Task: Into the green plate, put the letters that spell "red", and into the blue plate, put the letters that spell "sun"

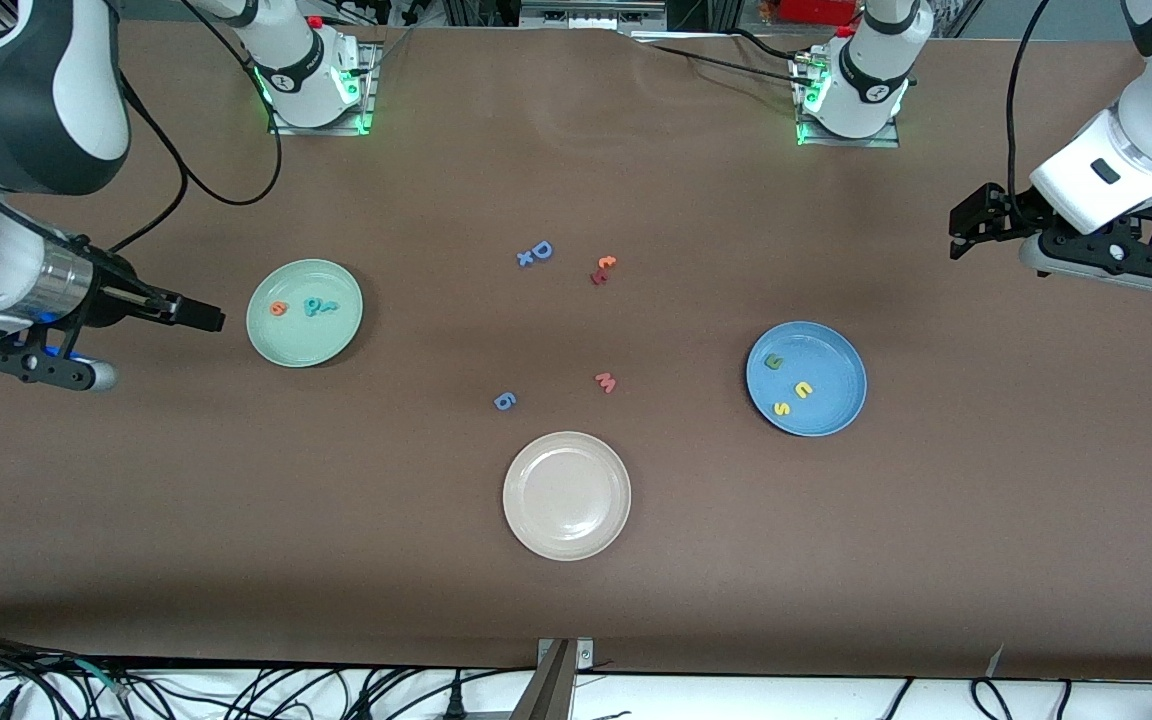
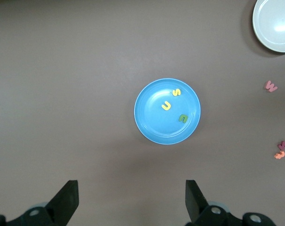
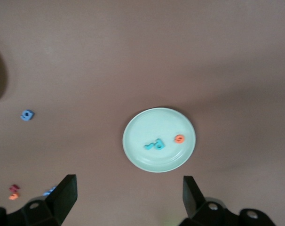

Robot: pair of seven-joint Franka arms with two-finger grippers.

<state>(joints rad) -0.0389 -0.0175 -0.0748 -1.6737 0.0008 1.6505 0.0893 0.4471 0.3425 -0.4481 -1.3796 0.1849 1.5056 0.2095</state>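
Note:
The green plate (image 1: pixel 304 345) lies toward the right arm's end of the table and holds the orange "e" (image 1: pixel 279 309), the teal "d" (image 1: pixel 313 306) and the small teal "r" (image 1: pixel 330 305). The wrist view shows the green plate (image 3: pixel 147 122) with the same letters. The blue plate (image 1: pixel 831 350) toward the left arm's end holds the dark green letter (image 1: pixel 774 362), the yellow "u" (image 1: pixel 803 390) and the yellow "s" (image 1: pixel 782 408). My right gripper (image 1: pixel 204 318) (image 3: pixel 128 188) hangs open and empty beside the green plate. My left gripper (image 1: pixel 966 225) (image 2: pixel 132 193) is open and empty, off the blue plate (image 2: pixel 152 122).
A cream plate (image 1: pixel 566 495) sits nearest the front camera at mid-table. Loose letters lie between the plates: a blue "D" (image 1: pixel 540 250), an orange and red pair (image 1: pixel 603 269), a pink "w" (image 1: pixel 606 381) and a blue "6" (image 1: pixel 504 401).

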